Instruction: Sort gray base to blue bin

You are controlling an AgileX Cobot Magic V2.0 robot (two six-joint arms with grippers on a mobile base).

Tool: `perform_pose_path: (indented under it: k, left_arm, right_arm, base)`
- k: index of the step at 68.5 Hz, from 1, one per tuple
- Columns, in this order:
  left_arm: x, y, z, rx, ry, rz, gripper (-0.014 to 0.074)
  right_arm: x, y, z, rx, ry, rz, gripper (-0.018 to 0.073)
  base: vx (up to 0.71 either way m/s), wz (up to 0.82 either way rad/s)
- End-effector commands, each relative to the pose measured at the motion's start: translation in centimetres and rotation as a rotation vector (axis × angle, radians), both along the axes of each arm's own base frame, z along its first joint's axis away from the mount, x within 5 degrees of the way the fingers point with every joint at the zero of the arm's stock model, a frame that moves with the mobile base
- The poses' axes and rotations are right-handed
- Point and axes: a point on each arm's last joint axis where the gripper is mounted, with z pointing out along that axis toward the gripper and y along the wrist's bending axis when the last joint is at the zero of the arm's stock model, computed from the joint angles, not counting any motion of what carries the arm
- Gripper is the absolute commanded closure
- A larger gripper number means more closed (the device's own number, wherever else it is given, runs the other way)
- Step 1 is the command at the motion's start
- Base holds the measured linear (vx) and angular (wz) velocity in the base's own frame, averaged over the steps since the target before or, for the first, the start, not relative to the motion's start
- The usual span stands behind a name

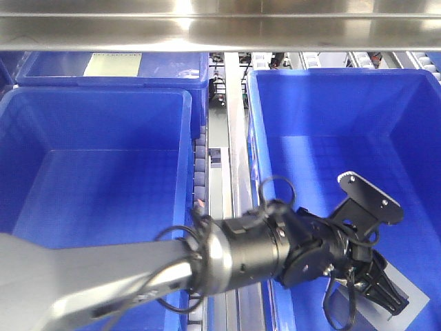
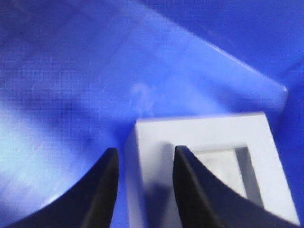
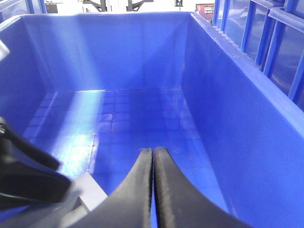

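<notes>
The gray base (image 2: 204, 166) sits on the floor of the blue bin (image 1: 324, 83), low at the right in the front view, recess facing up, so the sorting looks essentially done. The left gripper (image 2: 142, 185) hangs just above it, jaws parted narrowly with one edge of the base showing between them; whether they touch it I cannot tell. The right gripper (image 3: 153, 185) is closed and empty up at the near end of the bin. What remains, likely, is backing the arms out.
</notes>
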Motion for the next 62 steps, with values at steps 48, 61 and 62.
perform_pose_path:
  k: [48,61,62]
  left_arm:
    - [-10.0,17.5,11.8,-0.332,-0.266,-0.017,0.0604]
    - [-12.9,22.6,10.6,-0.356,-0.28,-0.016,0.0604]
    - [-13.1,23.0,10.5,-0.361,-0.283,-0.016,0.0604]
  right_arm:
    - [0.0,0.0,0.3,-0.023,-0.046,-0.005,0.0564]
    - [0.0,0.0,0.3,-0.023,-0.046,-0.005,0.0564]
    - [0.0,0.0,0.3,-0.023,-0.046,-0.005,0.0564]
  base:
    - [0.0,0.0]
    - [0.0,0.0]
    - [0.0,0.0]
